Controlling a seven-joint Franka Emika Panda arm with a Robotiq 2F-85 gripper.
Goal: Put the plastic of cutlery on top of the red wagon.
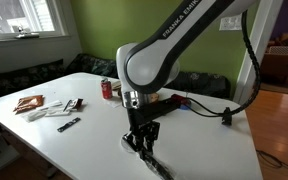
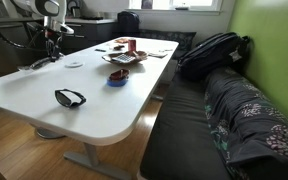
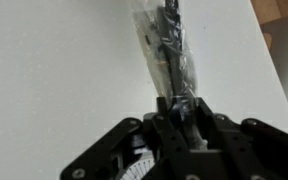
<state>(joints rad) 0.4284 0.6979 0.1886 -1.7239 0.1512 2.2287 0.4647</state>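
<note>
The plastic of cutlery point(image 3: 165, 48) is a long clear packet with dark contents. In the wrist view it runs from between my fingers out over the white table. My gripper point(image 3: 176, 103) is shut on its near end. In an exterior view my gripper point(image 1: 141, 133) stands low over the table and the packet point(image 1: 156, 160) trails from it towards the table's front edge. The red wagon point(image 2: 119, 78) sits further along the table, apart from my gripper point(image 2: 51, 45). In the other exterior view the wagon point(image 1: 180, 101) is partly hidden behind my arm.
A red soda can point(image 1: 107, 90) stands near the wagon and also shows in an exterior view point(image 2: 131, 44). White packets point(image 1: 46, 106) lie to one side. A round white disc point(image 2: 74, 65), a blue item point(image 2: 117, 79) and dark sunglasses point(image 2: 70, 97) lie on the table point(image 2: 104, 110).
</note>
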